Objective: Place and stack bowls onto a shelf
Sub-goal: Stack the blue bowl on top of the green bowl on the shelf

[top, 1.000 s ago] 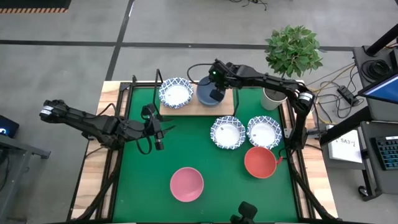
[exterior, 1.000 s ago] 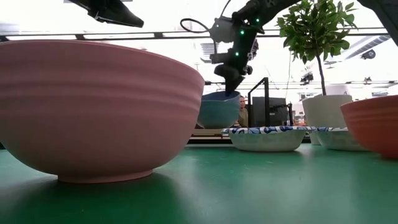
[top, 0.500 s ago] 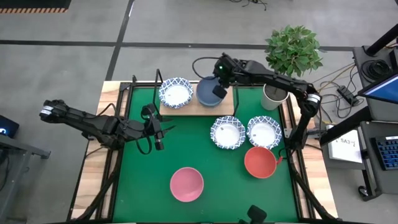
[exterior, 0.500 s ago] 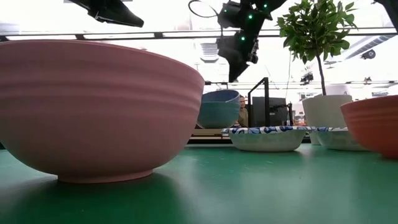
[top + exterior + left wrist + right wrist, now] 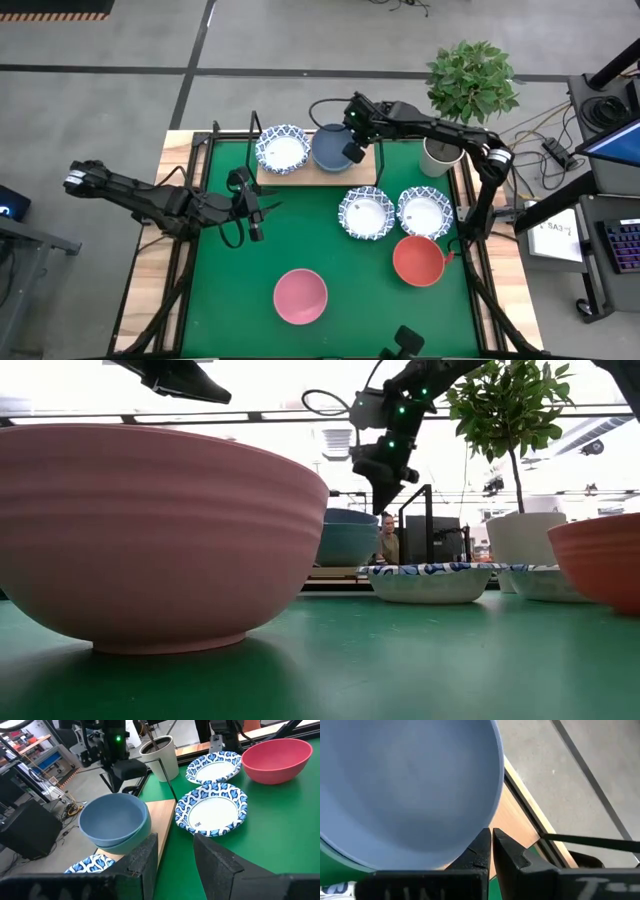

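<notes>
The light-wood shelf [image 5: 312, 178] stands at the mat's far edge. On it rest a white bowl with a blue-patterned rim [image 5: 283, 150] and a grey-blue bowl [image 5: 328, 147], which sits nested in a darker greenish bowl [image 5: 126, 843]. My right gripper [image 5: 384, 495] hovers shut just above the grey-blue bowl's right rim [image 5: 492, 795], clear of it. My left gripper [image 5: 255, 228] waits open over the mat's left part. Two patterned bowls [image 5: 365, 213] [image 5: 425, 211], a red bowl [image 5: 418, 260] and a pink bowl [image 5: 301, 296] rest on the mat.
A white plant pot [image 5: 438, 155] with a leafy plant [image 5: 470, 78] stands at the far right corner, right of the shelf. The shelf's black wire posts [image 5: 378, 160] rise beside my right gripper. The green mat [image 5: 230, 290] is bare at the near left.
My right gripper was just above the grey-blue bowl's rim; it shifted slightly toward the table's right. The grey-blue bowl stays on the shelf.
</notes>
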